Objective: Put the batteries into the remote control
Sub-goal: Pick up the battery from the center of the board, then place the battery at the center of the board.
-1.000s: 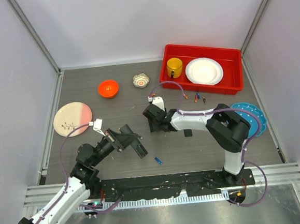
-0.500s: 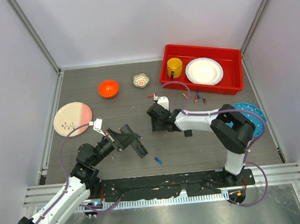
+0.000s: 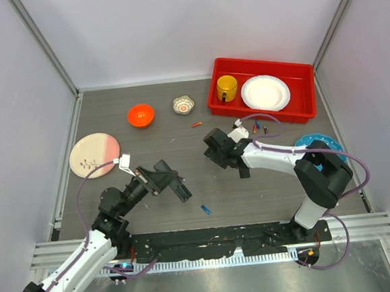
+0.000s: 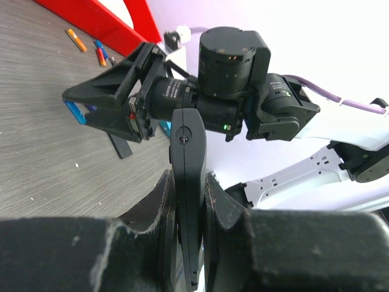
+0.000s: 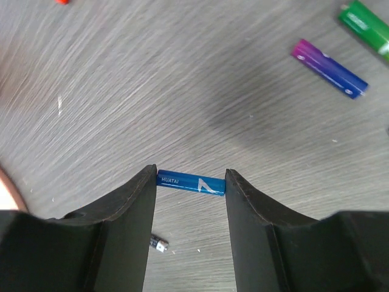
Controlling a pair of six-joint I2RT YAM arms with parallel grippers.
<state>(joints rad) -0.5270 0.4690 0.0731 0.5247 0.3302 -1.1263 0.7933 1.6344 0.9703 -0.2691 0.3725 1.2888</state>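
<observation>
The black remote control (image 4: 188,176) stands on edge, clamped between the jaws of my left gripper (image 4: 189,210); in the top view that gripper (image 3: 174,187) is left of centre. My right gripper (image 5: 191,182) is shut on a blue battery (image 5: 191,182), gripped end to end at its fingertips above the table; in the top view it (image 3: 213,149) sits mid-table. More batteries lie loose: a purple one (image 5: 329,69), a green one (image 5: 364,24), a small dark one (image 5: 158,244), a blue one (image 3: 205,209), an orange one (image 3: 196,124) and several by the red bin (image 3: 256,127).
The red bin (image 3: 264,119) at the back right holds a yellow mug (image 3: 227,87) and a white plate (image 3: 265,93). An orange bowl (image 3: 140,114), a small patterned bowl (image 3: 184,105), a pink plate (image 3: 94,154) and a blue plate (image 3: 334,150) stand around. A small black piece (image 3: 244,173) lies under the right arm.
The right arm has risen a little and turned with the blue battery. The left arm and the remote have stayed put.
</observation>
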